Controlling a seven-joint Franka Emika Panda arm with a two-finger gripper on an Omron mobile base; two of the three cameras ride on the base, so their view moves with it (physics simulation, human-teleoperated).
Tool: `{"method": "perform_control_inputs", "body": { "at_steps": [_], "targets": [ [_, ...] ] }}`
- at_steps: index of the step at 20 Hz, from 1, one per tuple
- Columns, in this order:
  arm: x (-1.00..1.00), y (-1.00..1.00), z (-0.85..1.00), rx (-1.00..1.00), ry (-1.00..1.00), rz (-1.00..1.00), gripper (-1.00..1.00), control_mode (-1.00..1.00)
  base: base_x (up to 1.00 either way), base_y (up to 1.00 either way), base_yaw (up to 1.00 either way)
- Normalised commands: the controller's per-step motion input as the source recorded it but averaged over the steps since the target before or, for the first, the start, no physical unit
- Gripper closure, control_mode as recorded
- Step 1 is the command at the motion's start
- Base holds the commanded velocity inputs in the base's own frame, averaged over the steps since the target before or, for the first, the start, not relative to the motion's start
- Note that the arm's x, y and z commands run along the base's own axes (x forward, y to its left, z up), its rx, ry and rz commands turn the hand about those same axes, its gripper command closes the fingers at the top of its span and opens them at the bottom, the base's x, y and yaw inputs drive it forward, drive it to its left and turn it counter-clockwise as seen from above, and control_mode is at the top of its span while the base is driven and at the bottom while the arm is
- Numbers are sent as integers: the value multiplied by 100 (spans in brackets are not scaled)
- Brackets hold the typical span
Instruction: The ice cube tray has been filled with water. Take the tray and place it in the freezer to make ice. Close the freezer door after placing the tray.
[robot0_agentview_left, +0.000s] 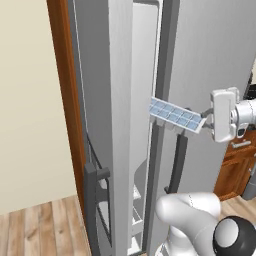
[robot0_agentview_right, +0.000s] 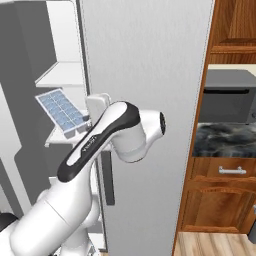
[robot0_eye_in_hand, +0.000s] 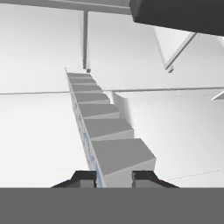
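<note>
My gripper (robot0_agentview_left: 205, 122) is shut on the near end of the ice cube tray (robot0_agentview_left: 175, 115), a long white-grey tray whose square cells show pale blue water (robot0_agentview_left: 169, 112). The tray is held about level, its far end poking into the gap of the freezer (robot0_agentview_left: 142, 75). Seen from the right base, the tray (robot0_agentview_right: 62, 112) hangs just above a white shelf (robot0_agentview_right: 57, 140) inside the freezer (robot0_agentview_right: 62, 45). In the hand view the tray (robot0_eye_in_hand: 109, 131) runs away edge-on between my fingertips (robot0_eye_in_hand: 85, 177), toward the white inner walls. The freezer door (robot0_agentview_left: 95, 125) stands open to the left.
The other grey fridge door (robot0_agentview_right: 150, 75) is closed to the right of the tray, with its dark handle (robot0_agentview_left: 177, 162) just below it. A brown wooden panel (robot0_agentview_left: 62, 100) flanks the open door. Wooden cabinets (robot0_agentview_right: 225, 200), a dark counter (robot0_agentview_right: 225, 140) and a microwave (robot0_agentview_right: 230, 100) lie to the right.
</note>
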Motion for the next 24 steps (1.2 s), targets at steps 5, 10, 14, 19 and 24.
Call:
{"method": "perform_control_inputs", "body": {
  "at_steps": [5, 10, 14, 19, 24],
  "targets": [
    [0, 27, 2, 0, 0, -22, 100, -100, 0, 0, 0],
    [10, 31, 0, 1, 0, -18, 100, -100, 0, 0, 0],
    [17, 4, 3, 5, 0, -3, 100, -100, 0, 0, 0],
    [15, 5, 11, 5, 0, 0, 100, -100, 0, 0, 0],
    [24, 29, 16, 2, 0, 0, 100, -100, 0, 0, 0]
  ]
}}
